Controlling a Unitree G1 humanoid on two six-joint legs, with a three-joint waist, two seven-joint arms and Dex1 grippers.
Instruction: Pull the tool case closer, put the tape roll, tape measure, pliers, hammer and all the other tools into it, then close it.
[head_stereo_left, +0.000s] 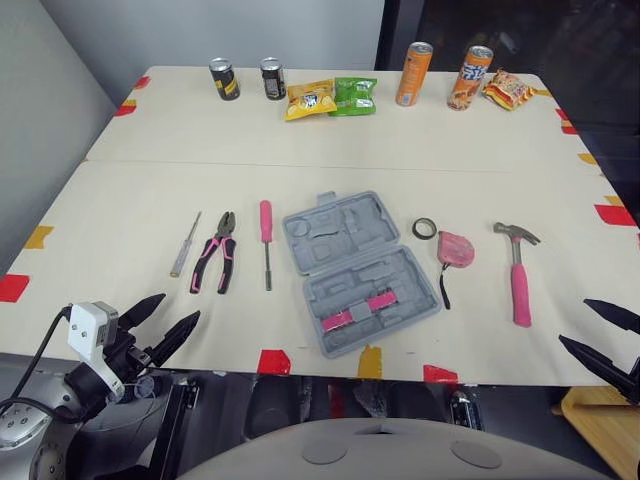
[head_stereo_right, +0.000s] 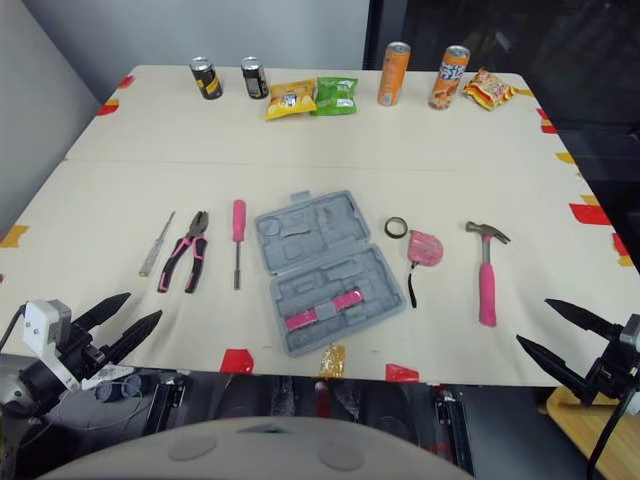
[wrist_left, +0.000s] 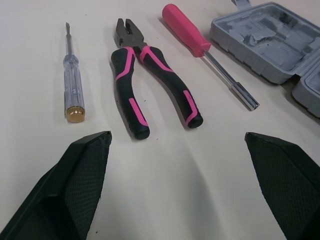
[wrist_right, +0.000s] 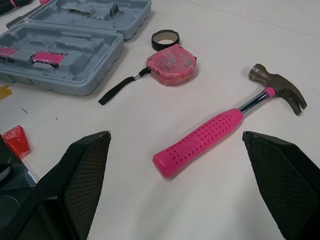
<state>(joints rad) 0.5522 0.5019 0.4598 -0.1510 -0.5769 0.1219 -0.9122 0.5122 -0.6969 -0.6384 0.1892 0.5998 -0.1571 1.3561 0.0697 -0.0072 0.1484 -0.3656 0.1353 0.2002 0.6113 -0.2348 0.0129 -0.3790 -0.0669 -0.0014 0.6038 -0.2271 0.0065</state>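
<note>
Cream table (head_stereo_left: 120, 200) with scraps of red and yellow tape round the edges, and the grey tool case (head_stereo_left: 360, 270) lies open and flat on it, close to the front edge on my side, with a pink piece (head_stereo_left: 358, 310) sitting in its nearer half. Just right of the case is the black tape roll (head_stereo_left: 425, 228), then the pink tape measure (head_stereo_left: 457, 248) with its strap trailing toward me, then the hammer (head_stereo_left: 518, 275) furthest out, pink handle pointing my way. Left of the case goes the pink-handled driver (head_stereo_left: 266, 240), the pliers (head_stereo_left: 216, 252) and a clear-handled screwdriver (head_stereo_left: 185, 243), all lined up side by side and not touching. Way behind the case, along the far edge, sit four drink cans (head_stereo_left: 414, 73) and some snack bags (head_stereo_left: 310, 98). My left gripper (head_stereo_left: 178, 306) hovers at the front edge, short of the pliers, fingers spread wide and holding nothing. My right gripper (head_stereo_right: 533, 321) is the same, spread and empty, off the front edge near the hammer handle.
</note>
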